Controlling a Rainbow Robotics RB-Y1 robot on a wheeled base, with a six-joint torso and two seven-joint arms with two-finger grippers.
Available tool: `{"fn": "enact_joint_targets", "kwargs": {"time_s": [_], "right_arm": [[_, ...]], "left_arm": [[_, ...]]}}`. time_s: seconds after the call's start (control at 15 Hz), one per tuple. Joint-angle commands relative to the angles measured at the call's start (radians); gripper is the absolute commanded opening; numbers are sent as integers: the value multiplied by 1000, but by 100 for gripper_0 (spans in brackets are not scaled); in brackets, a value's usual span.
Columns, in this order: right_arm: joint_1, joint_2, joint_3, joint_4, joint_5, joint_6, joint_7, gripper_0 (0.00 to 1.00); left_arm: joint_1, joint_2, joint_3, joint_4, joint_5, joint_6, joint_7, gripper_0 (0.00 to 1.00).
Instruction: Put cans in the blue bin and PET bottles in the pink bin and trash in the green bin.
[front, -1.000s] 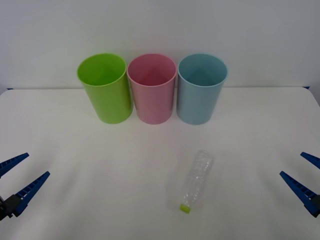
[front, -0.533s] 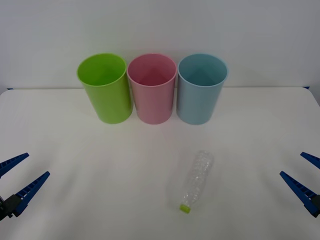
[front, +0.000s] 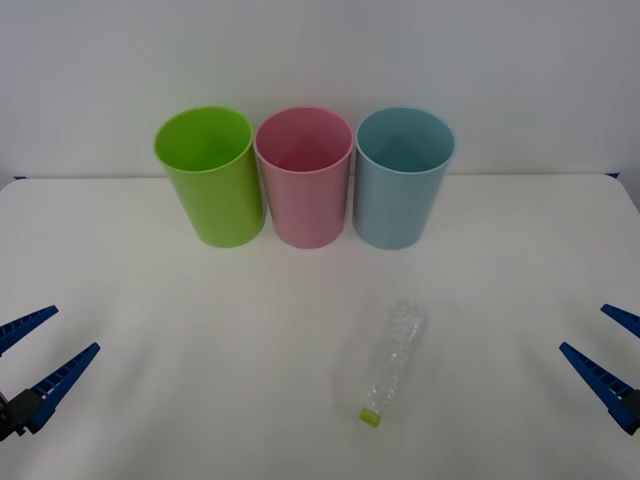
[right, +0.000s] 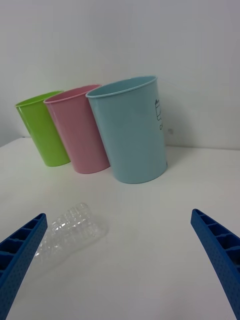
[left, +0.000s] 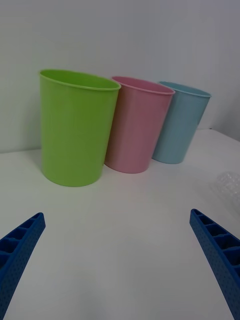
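One PET bottle (front: 391, 361) lies on its side on the white table (front: 200, 330) — clear, ribbed, thin-walled plastic with no label and a small lime-green screw cap (front: 370, 416) pointing toward my near edge. It rests near the middle, a little right of centre, its rounded base aimed at the far bins and well apart from them.

Beyond it three smooth plastic bins stand upright in a row along the far side, each round and tapering toward the bottom, walls close beside one another: the green bin (front: 210, 180) on the left, the pink bin (front: 304, 180) in the middle, the blue bin (front: 402, 180) on the right. The blue one carries a small dark line drawing on its right wall, seen from my right wrist.

My left gripper (front: 33, 355) hangs well above the table at the near left edge, its blue ribbed fingers spread wide and holding nothing. My right gripper (front: 607, 348) mirrors it at the near right edge — also spread, empty, well apart from the bottle.
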Motion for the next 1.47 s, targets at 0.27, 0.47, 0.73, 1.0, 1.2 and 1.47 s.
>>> {"fn": "enact_joint_targets", "kwargs": {"time_s": [0.27, 0.47, 0.73, 1.0, 1.2, 1.47], "right_arm": [[-15, 23, 11, -9, 49, 5, 15, 100], [-46, 25, 23, -15, 97, 11, 31, 100], [-104, 25, 41, -15, 172, 18, 63, 100], [-169, 21, 80, -18, 210, 5, 222, 100], [-210, -11, 146, -20, 222, -5, 351, 100], [-246, -61, 204, -20, 222, -28, 529, 100]], "left_arm": [[0, 0, 0, 0, 0, 0, 0, 100], [0, 0, 0, 0, 0, 0, 0, 100], [0, 0, 0, 0, 0, 0, 0, 100], [0, 0, 0, 0, 0, 0, 0, 100], [0, 0, 0, 0, 0, 0, 0, 100], [0, 0, 0, 0, 0, 0, 0, 100]]}}
